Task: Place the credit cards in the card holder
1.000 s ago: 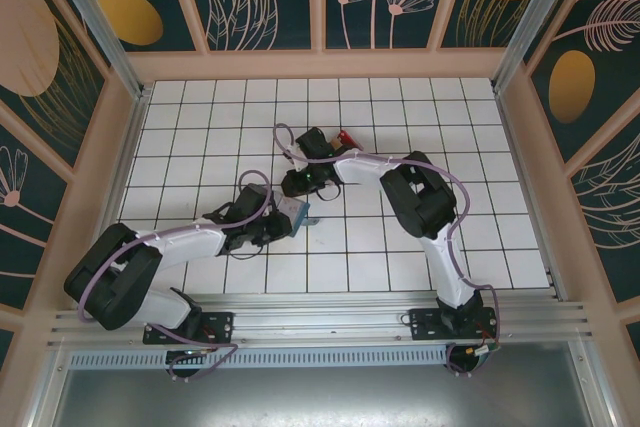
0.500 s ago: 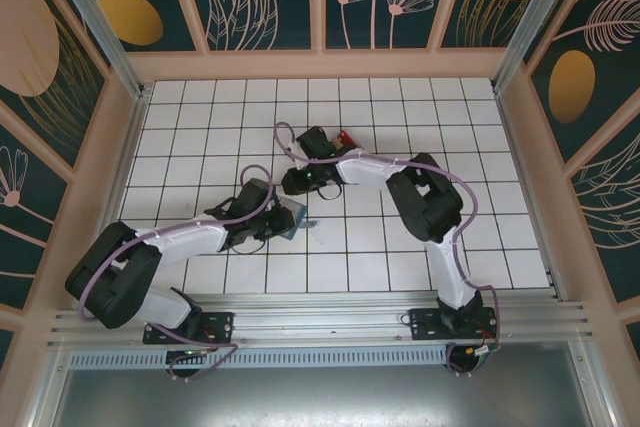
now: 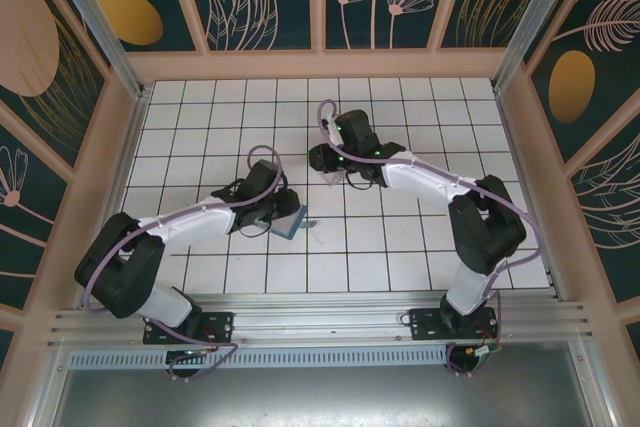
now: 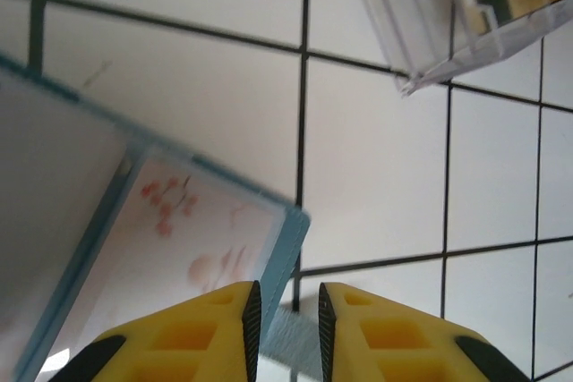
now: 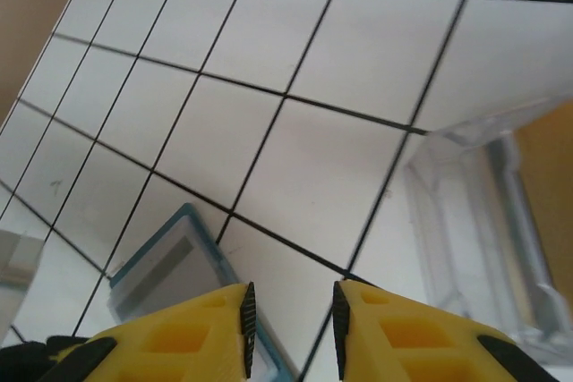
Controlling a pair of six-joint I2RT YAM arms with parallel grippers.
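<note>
Left tool (image 4: 288, 300) hangs slightly parted, empty, above the teal wallet (image 4: 201, 252); right tool (image 5: 293, 300) hangs slightly parted, empty, beside the clear card holder (image 5: 466, 221)

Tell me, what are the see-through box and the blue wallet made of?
The box looks like hard clear plastic, glossy: the white floor shows through its walls and its edges catch light. The wallet seems softer, maybe fake leather or fabric, matte, with a teal rim and pale flower print; too blurry to be sure.
</note>
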